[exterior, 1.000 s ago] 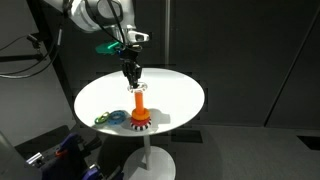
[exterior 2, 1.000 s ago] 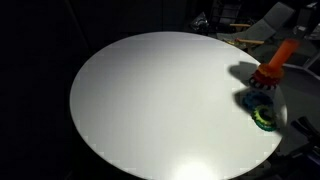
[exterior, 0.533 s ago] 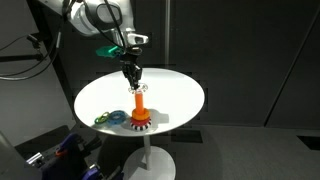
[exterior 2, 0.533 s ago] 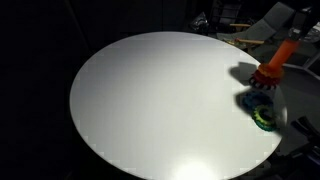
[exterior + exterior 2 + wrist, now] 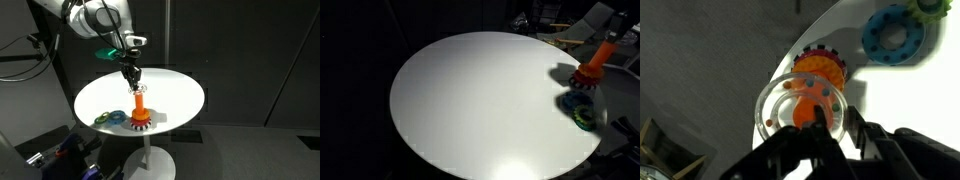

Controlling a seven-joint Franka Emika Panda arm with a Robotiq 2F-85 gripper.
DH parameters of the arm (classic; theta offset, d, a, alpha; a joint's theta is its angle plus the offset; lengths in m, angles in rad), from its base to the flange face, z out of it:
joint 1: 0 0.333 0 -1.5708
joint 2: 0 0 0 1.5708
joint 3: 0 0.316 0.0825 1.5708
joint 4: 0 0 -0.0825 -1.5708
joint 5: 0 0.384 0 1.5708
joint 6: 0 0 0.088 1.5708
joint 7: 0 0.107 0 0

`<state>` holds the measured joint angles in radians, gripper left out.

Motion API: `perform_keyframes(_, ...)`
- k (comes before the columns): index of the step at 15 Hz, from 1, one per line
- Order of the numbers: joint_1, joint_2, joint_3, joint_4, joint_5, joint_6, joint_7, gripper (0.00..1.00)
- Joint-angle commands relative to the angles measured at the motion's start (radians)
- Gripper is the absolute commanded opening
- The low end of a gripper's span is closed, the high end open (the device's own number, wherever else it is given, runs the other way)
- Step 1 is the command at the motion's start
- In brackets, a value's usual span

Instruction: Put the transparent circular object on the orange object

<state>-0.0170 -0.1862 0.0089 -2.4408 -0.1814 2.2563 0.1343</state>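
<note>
In the wrist view the gripper (image 5: 822, 122) comes in from the bottom edge, its dark fingers (image 5: 816, 118) drawn together on the near rim of the transparent ring (image 5: 780, 100), which it holds clear of the tabletop. The ring is faint and see-through with a slight orange tint, and it lies almost face-on to the camera. Through its opening shows the top of the orange peg (image 5: 802, 112), so the ring sits over the peg, though whether it touches the peg cannot be told. Just beyond the ring, the red base (image 5: 820, 68) shows its dark toothed rim. A blue-teal ring (image 5: 895, 35) lies flat on the white round table (image 5: 900, 95) near the base, and a green ring (image 5: 932, 5) is cut off by the top edge beside it. In an exterior view the arm (image 5: 95, 18) reaches down from the upper left and the gripper (image 5: 131, 80) hangs directly above the orange peg (image 5: 140, 101), which stands upright on its base (image 5: 140, 120) toward the near edge of the table (image 5: 180, 95); the clear ring can be made out there, at the fingertips. The green ring (image 5: 102, 119) and blue-teal ring (image 5: 117, 117) lie touching each other beside the base. In an exterior view the peg (image 5: 603, 52) stands at the far right of the table (image 5: 470, 100), with the two rings just in front of it.
</note>
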Motion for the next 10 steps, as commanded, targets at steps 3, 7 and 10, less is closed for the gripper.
perform_keyframes(3, -0.003, -0.004, 0.008, -0.016, 0.003, 0.025, 0.027, 0.07)
perform_keyframes(7, -0.004, 0.002, 0.006, -0.02, 0.005, 0.029, 0.028, 0.07)
perform_keyframes(10, -0.005, 0.004, 0.005, -0.019, 0.008, 0.029, 0.032, 0.07)
